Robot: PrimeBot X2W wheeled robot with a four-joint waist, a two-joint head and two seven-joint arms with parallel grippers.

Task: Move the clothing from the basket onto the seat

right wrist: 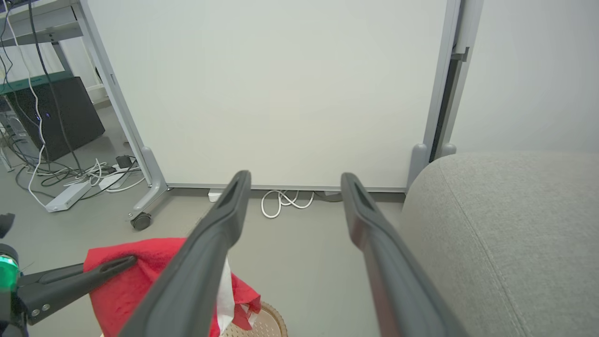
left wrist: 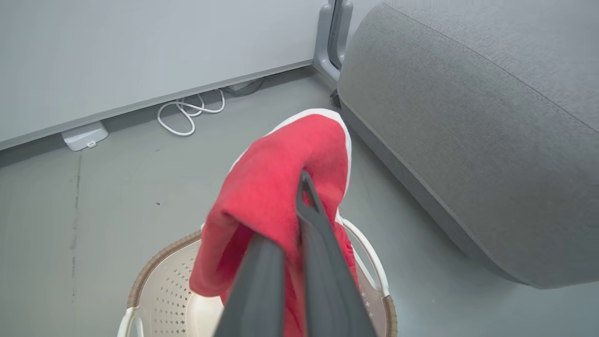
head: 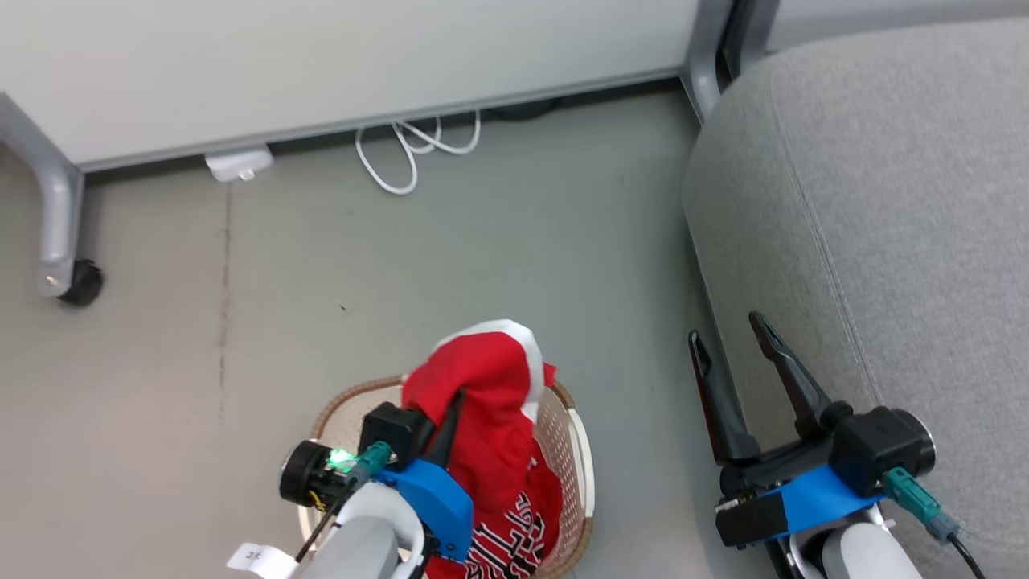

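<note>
My left gripper [head: 456,400] is shut on the plain red garment [head: 482,386], holding it raised above the cream basket [head: 572,450]; its folds drape over the dark fingers [left wrist: 309,206]. The lettered red garment [head: 514,531] still lies inside the basket, partly hidden under the lifted one. The raised red cloth [right wrist: 140,276] and the left gripper [right wrist: 110,266] also show at the lower left of the right wrist view. The grey seat [head: 884,209] fills the right side. My right gripper [head: 727,328] is open and empty, hovering at the seat's left edge.
A white partition panel [head: 321,56] on castor legs [head: 76,281] stands behind, with a white cable loop [head: 410,153] and a small white box [head: 239,165] at its foot. Grey floor [head: 482,257] separates the basket from the seat. Cables and a dark cabinet [right wrist: 51,117] lie far left.
</note>
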